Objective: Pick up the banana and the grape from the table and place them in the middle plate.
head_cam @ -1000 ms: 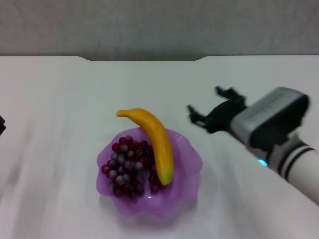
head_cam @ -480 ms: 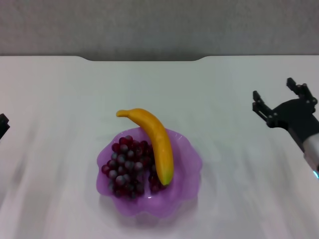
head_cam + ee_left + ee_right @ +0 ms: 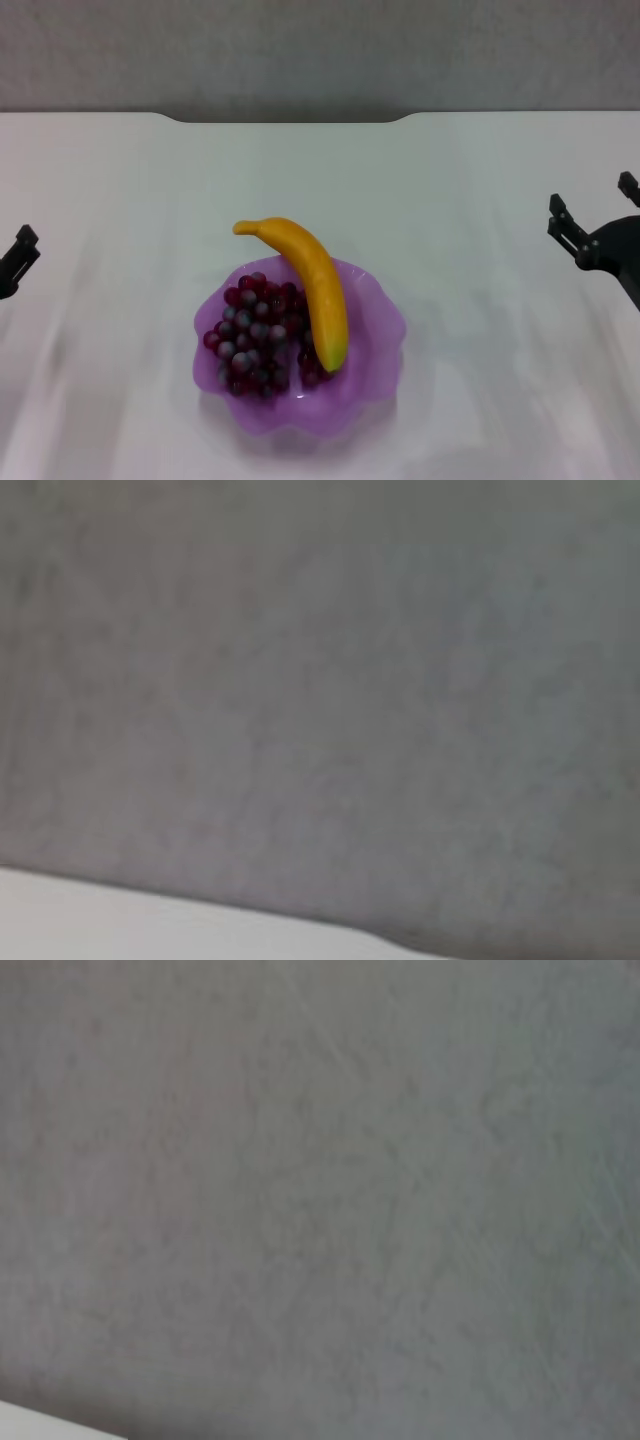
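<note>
The purple scalloped middle plate (image 3: 375,345) sits on the white table (image 3: 470,180) at the centre front in the head view. The bunch of dark red-purple grapes (image 3: 252,335) lies in its left half. The yellow banana (image 3: 312,285) lies across the plate, its stem end sticking out over the far rim. My right gripper (image 3: 592,212) is open and empty at the right edge of the head view, well away from the plate. My left gripper (image 3: 18,258) is at the left edge, only partly in view. The wrist views show only the grey wall and a little of the white table.
The table's far edge has a notch (image 3: 290,120) at the middle, with a grey wall (image 3: 320,50) behind it. The left wrist view shows that wall (image 3: 320,680) and a strip of white table (image 3: 100,925). The right wrist view shows the wall (image 3: 320,1180) and a small corner of the table.
My right arm has drawn back from beside the plate to the right edge of the view. My left gripper has come slightly further into view at the left edge. The fruit and plate have not moved.
</note>
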`<action>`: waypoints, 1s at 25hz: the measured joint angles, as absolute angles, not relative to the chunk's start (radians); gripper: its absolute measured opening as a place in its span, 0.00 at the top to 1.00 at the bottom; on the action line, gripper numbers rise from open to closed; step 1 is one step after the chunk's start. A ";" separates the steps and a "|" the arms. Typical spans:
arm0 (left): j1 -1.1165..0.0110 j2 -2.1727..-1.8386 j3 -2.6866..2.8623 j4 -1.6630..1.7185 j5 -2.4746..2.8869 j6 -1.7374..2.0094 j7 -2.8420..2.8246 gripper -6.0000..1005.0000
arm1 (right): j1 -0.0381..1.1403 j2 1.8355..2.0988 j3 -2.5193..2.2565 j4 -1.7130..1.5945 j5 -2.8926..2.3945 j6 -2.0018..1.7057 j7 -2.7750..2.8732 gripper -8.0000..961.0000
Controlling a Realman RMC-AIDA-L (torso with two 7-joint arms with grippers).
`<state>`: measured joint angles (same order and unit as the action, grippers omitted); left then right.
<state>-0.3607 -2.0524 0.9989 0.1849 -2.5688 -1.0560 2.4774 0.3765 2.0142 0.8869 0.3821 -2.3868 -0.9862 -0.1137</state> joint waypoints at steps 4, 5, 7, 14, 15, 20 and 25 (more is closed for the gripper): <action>-0.352 -2.054 0.994 0.180 -2.570 -1.094 2.491 0.16 | 0.378 2.015 0.890 0.372 -2.387 -0.984 -0.113 0.08; -0.352 -2.054 0.995 0.179 -2.570 -1.095 2.492 0.16 | 0.376 2.015 0.890 0.369 -2.386 -0.985 -0.113 0.08; -0.352 -2.055 0.997 0.173 -2.568 -1.096 2.499 0.16 | 0.373 2.015 0.890 0.361 -2.367 -0.994 -0.113 0.08; -0.356 -2.050 0.992 0.158 -2.566 -1.077 2.502 0.17 | 0.356 2.016 0.880 0.349 -2.307 -1.029 -0.077 0.08; -0.356 -2.050 0.992 0.158 -2.567 -1.076 2.501 0.17 | 0.356 2.015 0.880 0.349 -2.307 -1.028 -0.069 0.08; -0.360 -2.053 0.992 0.158 -2.572 -1.074 2.494 0.18 | 0.360 2.014 0.879 0.348 -2.307 -1.021 -0.057 0.08; -0.363 -2.054 0.991 0.157 -2.574 -1.074 2.490 0.18 | 0.359 2.014 0.879 0.347 -2.308 -1.027 -0.051 0.08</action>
